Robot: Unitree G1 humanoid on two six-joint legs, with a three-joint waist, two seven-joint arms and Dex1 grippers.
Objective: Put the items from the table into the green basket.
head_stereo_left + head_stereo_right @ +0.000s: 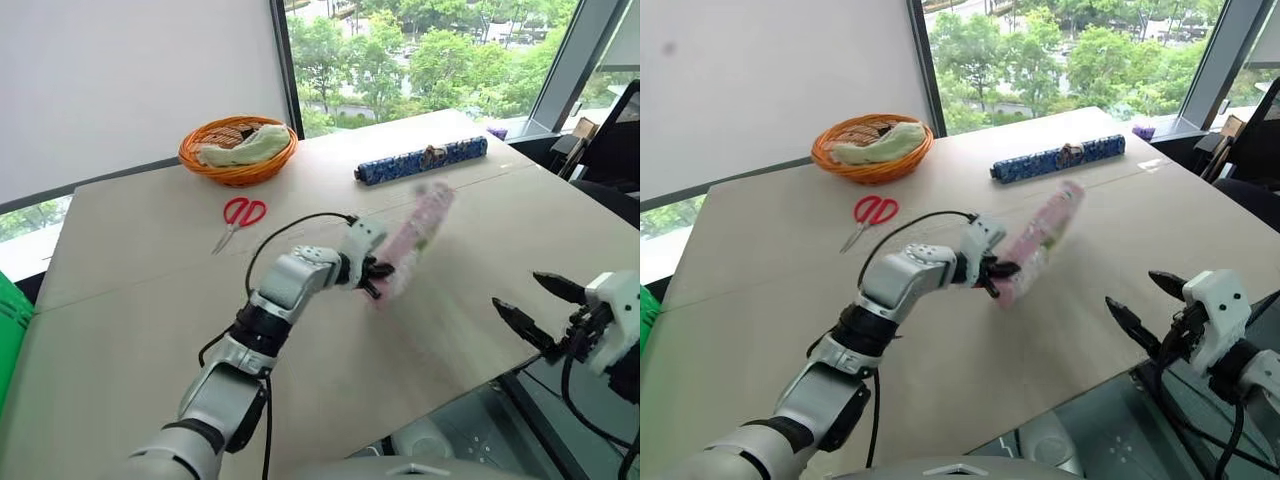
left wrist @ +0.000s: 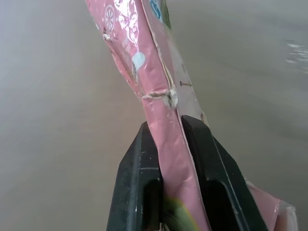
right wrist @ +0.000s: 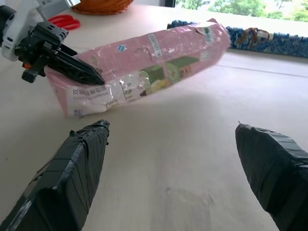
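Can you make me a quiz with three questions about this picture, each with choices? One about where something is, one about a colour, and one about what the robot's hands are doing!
1. Where are the scissors?
A. in the wicker basket
B. on the table, near the orange wicker basket
C. in the right gripper

2. What colour is the pack?
A. pink
B. yellow
C. black

3. What is the left gripper doing?
A. hanging open
B. holding scissors
C. pinching the pack's end

Answers:
1 B, they lie flat on the table.
2 A, its wrapper is pink.
3 C, its fingers squeeze the wrapper; the right gripper is open.
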